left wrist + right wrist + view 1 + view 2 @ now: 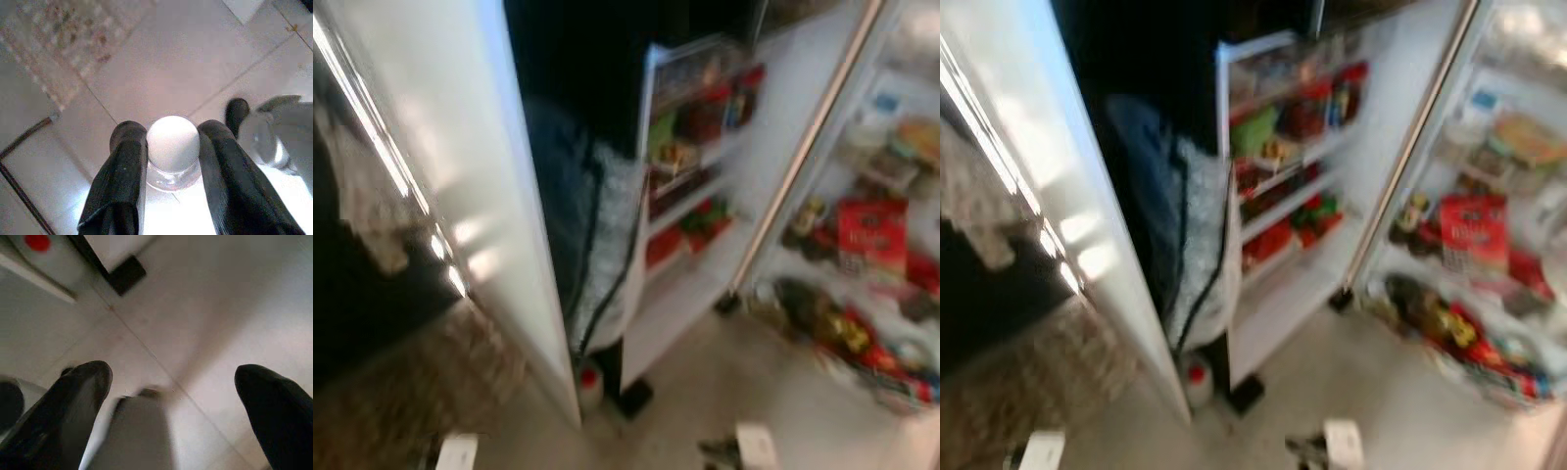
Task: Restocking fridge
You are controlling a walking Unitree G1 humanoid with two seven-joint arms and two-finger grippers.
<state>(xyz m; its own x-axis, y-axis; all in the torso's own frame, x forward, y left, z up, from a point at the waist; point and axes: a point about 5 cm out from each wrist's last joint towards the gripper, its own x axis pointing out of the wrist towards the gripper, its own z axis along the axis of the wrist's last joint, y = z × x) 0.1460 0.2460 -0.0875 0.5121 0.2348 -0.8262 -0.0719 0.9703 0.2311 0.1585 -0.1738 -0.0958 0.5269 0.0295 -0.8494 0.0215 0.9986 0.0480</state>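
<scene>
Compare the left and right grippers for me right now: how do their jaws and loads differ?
The left gripper has its jaws drawn in against a clear bottle with a white cap; the right gripper has its jaws spread wide with nothing between them. The left wrist view is sharp, while the right wrist view is blurred. Both grippers have black fingers and point down at the pale tiled floor.

I can't tell the blurry food apart on the fridge door shelves (690, 157); the fridge (862, 235) is cut off.
</scene>
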